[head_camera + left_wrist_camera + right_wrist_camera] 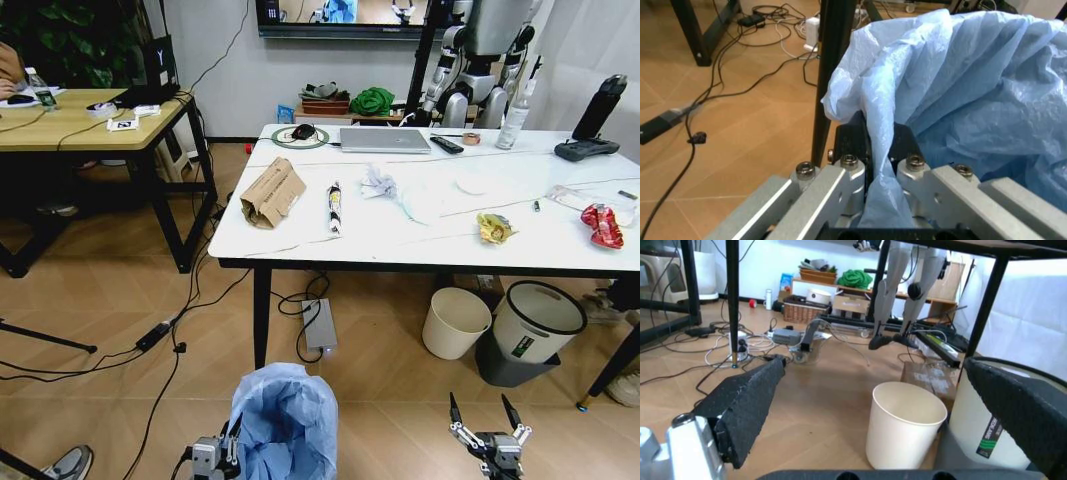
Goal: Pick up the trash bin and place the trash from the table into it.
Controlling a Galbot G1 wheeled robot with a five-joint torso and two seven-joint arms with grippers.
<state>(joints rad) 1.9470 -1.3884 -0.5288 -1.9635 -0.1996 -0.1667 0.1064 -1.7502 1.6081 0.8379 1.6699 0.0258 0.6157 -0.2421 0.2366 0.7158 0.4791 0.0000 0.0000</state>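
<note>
Left gripper [877, 165]: low at the robot's left, pinched together on the light-blue bag at the rim of the trash bin [285, 420]; the left wrist view shows plastic squeezed between the black pads.
Right gripper [487, 420]: low at the robot's right, fingers spread apart, holding nothing.
Counter [420, 235]: white, marble-veined, black legs, ahead of the robot.
Trash bin: close in front of the robot, beside the left gripper, short of the counter's near edge.
Cardboard [271, 192]: crumpled brown piece, left end of the counter.
Red wrapper [602, 224]: right end, by a clear plastic pack [572, 197].
White tissue [379, 183]: middle, just before the laptop [384, 139].
Yellow wrapper [494, 229]: right of middle, near the front edge.
Under the counter: cream round bin [456, 322] next to white bin [536, 322] with black rim.
</note>
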